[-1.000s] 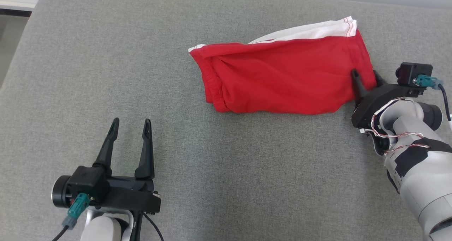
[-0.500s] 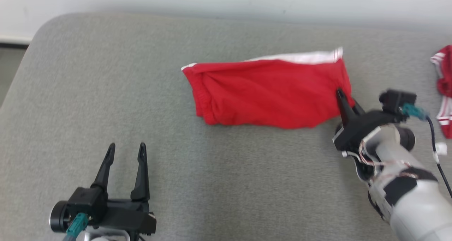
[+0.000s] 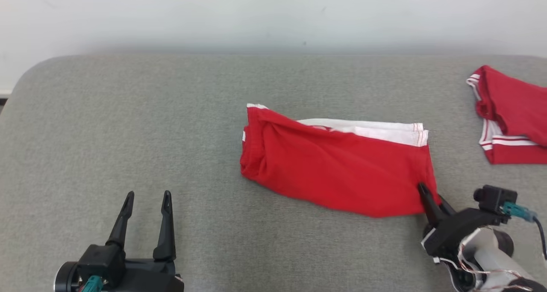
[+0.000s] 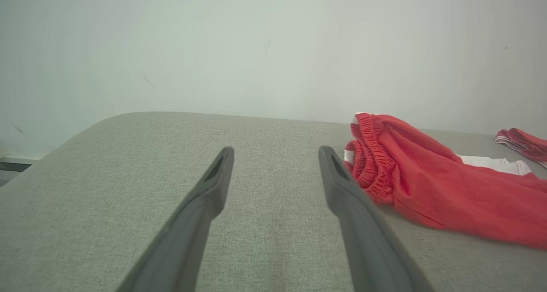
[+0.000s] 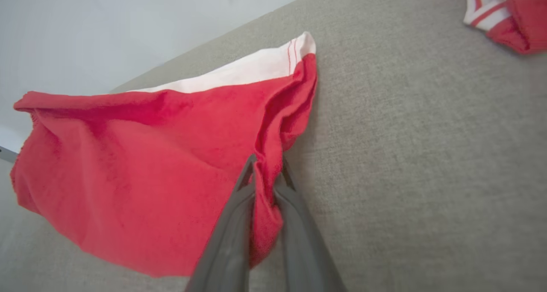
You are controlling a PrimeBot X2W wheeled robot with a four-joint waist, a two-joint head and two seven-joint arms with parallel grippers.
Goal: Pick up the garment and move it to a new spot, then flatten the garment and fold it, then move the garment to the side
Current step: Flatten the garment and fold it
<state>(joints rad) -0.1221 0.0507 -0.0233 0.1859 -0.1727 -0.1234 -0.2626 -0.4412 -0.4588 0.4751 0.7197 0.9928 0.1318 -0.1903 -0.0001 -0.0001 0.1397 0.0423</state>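
The table point(image 3: 128, 134) was covered in grey woven fabric, and its far left corner was rounded. A red garment point(image 3: 337, 172) with a white band along its far edge lay rumpled near the middle. A second red piece point(image 3: 513, 116), trimmed with white stripes, lay well apart from it at the right edge.

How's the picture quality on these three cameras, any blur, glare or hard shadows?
Head view: sharp, soft even light, no glare, faint shadow under the red shorts. Left wrist view: left gripper softens toward the lens. Right wrist view: right gripper blurry up close, shorts crisp.
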